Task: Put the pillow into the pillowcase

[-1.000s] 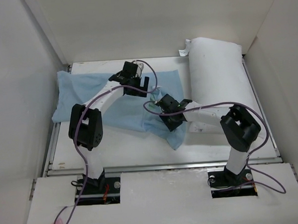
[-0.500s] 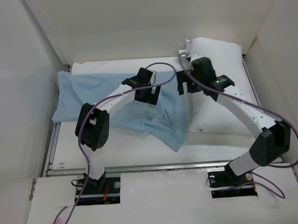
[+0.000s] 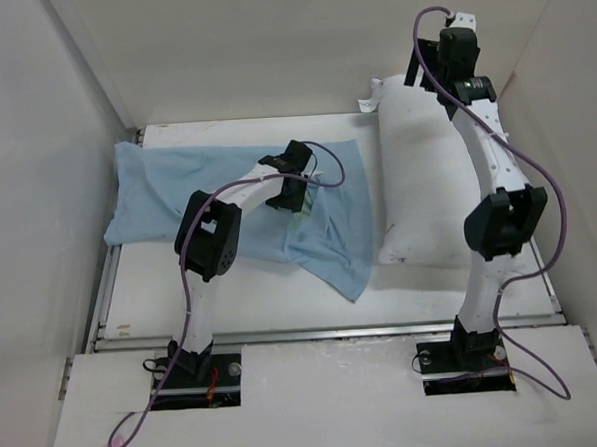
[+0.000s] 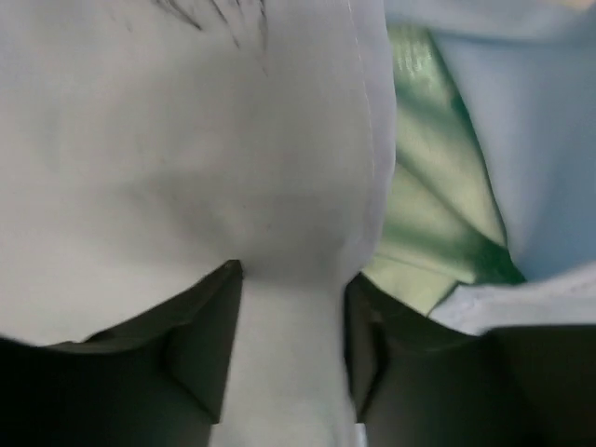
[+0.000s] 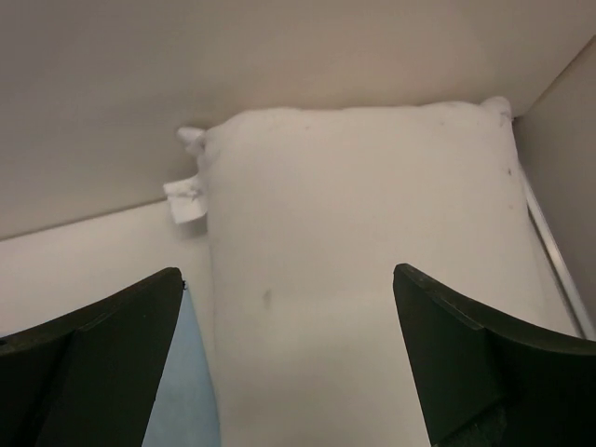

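Pillow [image 3: 436, 176]: lies lengthwise on the right side of the table [image 3: 263, 305], not yet inside the case.
Pillowcase [image 3: 196, 184]: rumpled and flat to the left, just beside it; shiny green inner face shows at the opening.
Left gripper [image 4: 291, 279]: narrowed onto a fold of the pale blue cloth.
Right gripper [image 5: 287, 279]: spread wide, empty, hanging over the far end of the cushion.
Handling: looks light, soft and squashy; likely to sag if lifted by one corner.
Where to grip: I'd pinch a far corner or the end seam, deep enough to bunch the fabric.

White walls [image 3: 269, 45] enclose the white table [image 3: 242, 297] on 3 sides.
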You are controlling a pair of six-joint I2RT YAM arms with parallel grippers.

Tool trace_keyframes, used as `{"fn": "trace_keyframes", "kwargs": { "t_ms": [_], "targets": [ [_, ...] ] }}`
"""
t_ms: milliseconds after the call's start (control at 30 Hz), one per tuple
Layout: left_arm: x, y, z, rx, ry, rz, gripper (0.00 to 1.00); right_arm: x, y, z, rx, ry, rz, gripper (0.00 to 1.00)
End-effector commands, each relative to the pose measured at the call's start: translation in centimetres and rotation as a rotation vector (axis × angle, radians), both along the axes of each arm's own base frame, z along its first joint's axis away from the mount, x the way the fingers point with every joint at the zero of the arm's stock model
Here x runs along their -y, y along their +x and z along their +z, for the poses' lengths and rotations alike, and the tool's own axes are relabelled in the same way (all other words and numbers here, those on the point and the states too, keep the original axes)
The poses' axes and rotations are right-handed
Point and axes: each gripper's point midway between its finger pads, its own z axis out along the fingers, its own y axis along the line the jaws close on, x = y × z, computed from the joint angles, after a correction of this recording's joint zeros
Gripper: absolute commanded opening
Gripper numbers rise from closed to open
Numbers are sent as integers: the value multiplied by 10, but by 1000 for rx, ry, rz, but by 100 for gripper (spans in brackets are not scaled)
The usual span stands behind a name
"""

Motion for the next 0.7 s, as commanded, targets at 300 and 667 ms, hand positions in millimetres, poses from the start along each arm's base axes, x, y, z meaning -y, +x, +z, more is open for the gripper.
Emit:
{"fn": "trace_keyframes", "kwargs": {
  "t_ms": [300,667],
  "targets": [
    [-26,37,93,186,-19,199,0,34,91,-125,-144,38,59,100],
    [-15,40,159,333,-124,207,0,-26,81,-89,-19,96,458,0]
  ]
}}
